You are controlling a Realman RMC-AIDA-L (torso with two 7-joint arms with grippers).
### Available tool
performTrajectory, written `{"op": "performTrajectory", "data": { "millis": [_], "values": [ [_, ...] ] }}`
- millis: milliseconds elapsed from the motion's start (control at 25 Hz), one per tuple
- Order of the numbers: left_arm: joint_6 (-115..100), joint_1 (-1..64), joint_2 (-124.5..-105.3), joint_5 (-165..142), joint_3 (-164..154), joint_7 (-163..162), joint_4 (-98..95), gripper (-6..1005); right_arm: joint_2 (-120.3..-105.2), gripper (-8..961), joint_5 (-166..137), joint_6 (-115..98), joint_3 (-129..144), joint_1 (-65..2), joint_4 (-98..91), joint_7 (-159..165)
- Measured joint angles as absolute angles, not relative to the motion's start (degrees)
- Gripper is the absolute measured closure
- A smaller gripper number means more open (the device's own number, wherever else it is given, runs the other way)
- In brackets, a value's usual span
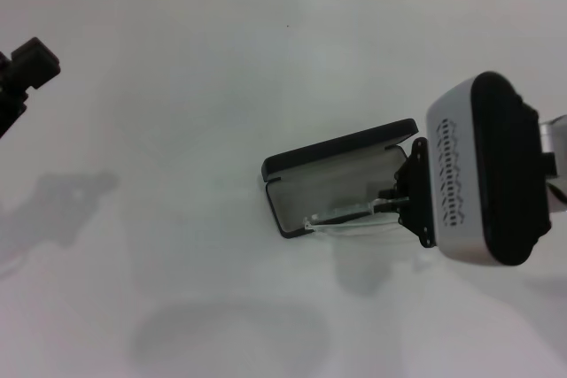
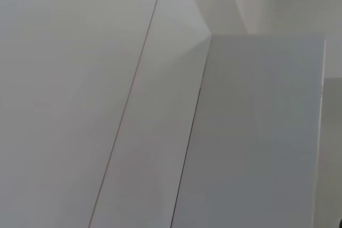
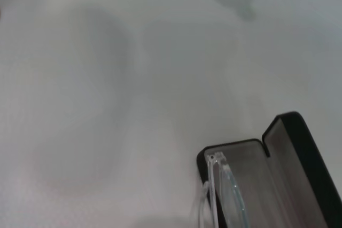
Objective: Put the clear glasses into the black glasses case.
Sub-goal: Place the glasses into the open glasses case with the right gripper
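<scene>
Reaching in from the right, the right gripper (image 1: 394, 204) sits at the right end of the open black glasses case (image 1: 292, 164) on the white table (image 1: 177, 130), apparently clamping the clear glasses (image 1: 341, 216) over the tray's near rim. The left gripper (image 1: 27, 64) is parked far left; whether its fingers are open, I cannot tell.

The left wrist view shows only pale panels.

The right wrist view shows the clear glasses (image 3: 224, 190) held over the black glasses case (image 3: 299, 148), lid raised.

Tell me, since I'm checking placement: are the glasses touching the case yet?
Not yet. The right wrist view shows the glasses held above the open case at its front rim.
</scene>
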State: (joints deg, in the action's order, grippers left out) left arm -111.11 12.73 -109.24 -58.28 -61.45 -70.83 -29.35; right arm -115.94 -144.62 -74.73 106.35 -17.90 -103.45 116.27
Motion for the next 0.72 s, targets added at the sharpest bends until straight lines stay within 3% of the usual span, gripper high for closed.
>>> {"op": "performTrajectory", "data": {
  "millis": [720],
  "values": [
    [-111.26, 11.96, -109.03, -58.25, -61.12, -70.8, -29.34, 940, -115.92, 914, -151.19, -61.29, 112.3, -14.41, -101.91, 116.69]
  ]
}}
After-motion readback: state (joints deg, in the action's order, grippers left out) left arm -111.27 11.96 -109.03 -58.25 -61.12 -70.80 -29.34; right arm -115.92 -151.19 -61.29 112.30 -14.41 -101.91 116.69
